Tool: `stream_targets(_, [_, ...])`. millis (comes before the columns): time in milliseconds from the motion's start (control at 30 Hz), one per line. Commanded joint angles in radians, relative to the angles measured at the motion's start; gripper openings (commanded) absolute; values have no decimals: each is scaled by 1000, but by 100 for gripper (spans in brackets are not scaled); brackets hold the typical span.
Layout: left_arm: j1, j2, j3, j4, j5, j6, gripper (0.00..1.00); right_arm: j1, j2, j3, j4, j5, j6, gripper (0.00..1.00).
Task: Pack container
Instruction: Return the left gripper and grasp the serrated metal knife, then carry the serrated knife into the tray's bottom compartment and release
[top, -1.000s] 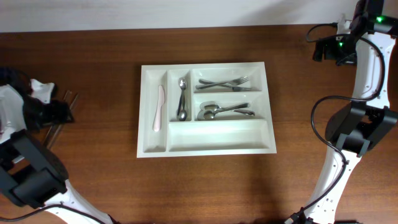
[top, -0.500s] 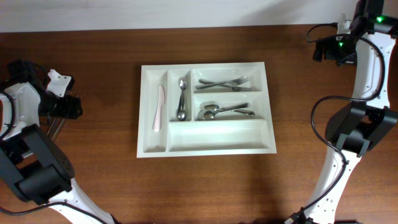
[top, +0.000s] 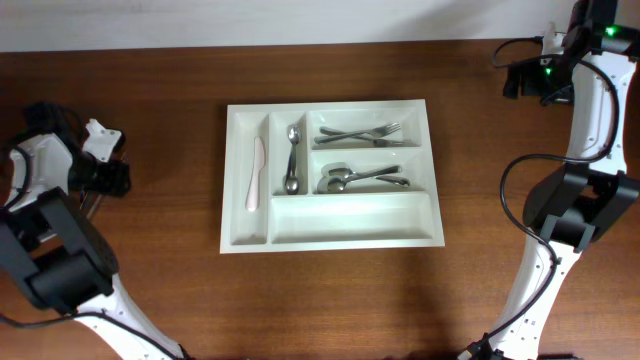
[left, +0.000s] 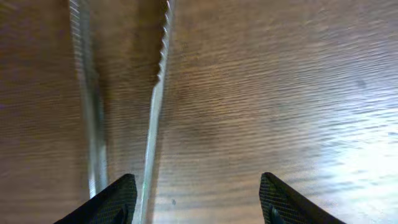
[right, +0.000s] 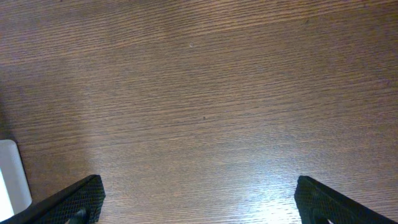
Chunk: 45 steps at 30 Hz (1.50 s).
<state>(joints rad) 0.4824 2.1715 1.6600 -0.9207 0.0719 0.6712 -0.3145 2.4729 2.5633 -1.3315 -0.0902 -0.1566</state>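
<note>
The container, a white cutlery tray, lies mid-table. It holds a pale knife in its leftmost slot, two spoons beside it, forks at top right and spoons below them. Its long front compartment holds nothing. My left gripper sits low over the table's far left, open. In the left wrist view two metal knives lie on the wood. One serrated knife runs just inside the left fingertip, the other knife outside it. The gripper grips neither. My right gripper stands open over bare wood at the far right.
The table is dark wood, with a pale wall along its back edge. Both arms and their cables reach in from the table's front edge. A white corner shows at the left edge of the right wrist view.
My left gripper has shifted a little to the right over the knives and its jaws have narrowed somewhat. The right arm and the tray's contents have not moved.
</note>
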Motion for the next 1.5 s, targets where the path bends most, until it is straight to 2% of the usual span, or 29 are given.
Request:
stream_targets(0, [-5, 43, -8, 15, -36, 19, 64, -6, -31, 9, 0, 2, 8, 99])
stream_targets(167, [-5, 67, -8, 37, -48, 19, 64, -6, -31, 9, 0, 1, 8, 99])
stream_targets(200, [-5, 72, -8, 38, -48, 19, 60, -6, -31, 9, 0, 2, 8, 99])
stream_targets(233, [-5, 81, -8, 34, -47, 19, 37, -6, -31, 9, 0, 2, 8, 99])
stream_targets(333, [-5, 87, -8, 24, -47, 19, 2, -6, -31, 9, 0, 2, 8, 99])
stream_targets(533, [-8, 86, 39, -8, -47, 19, 2, -6, -31, 9, 0, 2, 8, 99])
stream_targets(667, [-48, 85, 203, -125, -42, 11, 2, -6, -31, 9, 0, 2, 8, 99])
stream_targets(733, [-84, 85, 301, -174, -34, -36, 2, -6, -31, 9, 0, 2, 8, 99])
stream_targets(833, [-144, 85, 433, -241, 57, -50, 2, -6, -31, 9, 0, 2, 8, 99])
stream_targets(1000, [-304, 85, 632, -363, 229, -50, 2, -6, -31, 9, 0, 2, 8, 99])
stream_targets(1167, [-557, 85, 695, -460, 232, -37, 2, -6, -31, 9, 0, 2, 8, 99])
stream_targets(1267, [-706, 86, 694, -487, 232, 27, 2, -6, -31, 9, 0, 2, 8, 99])
stream_targets(1467, [-917, 87, 694, -529, 232, 75, 2, -6, -31, 9, 0, 2, 8, 99])
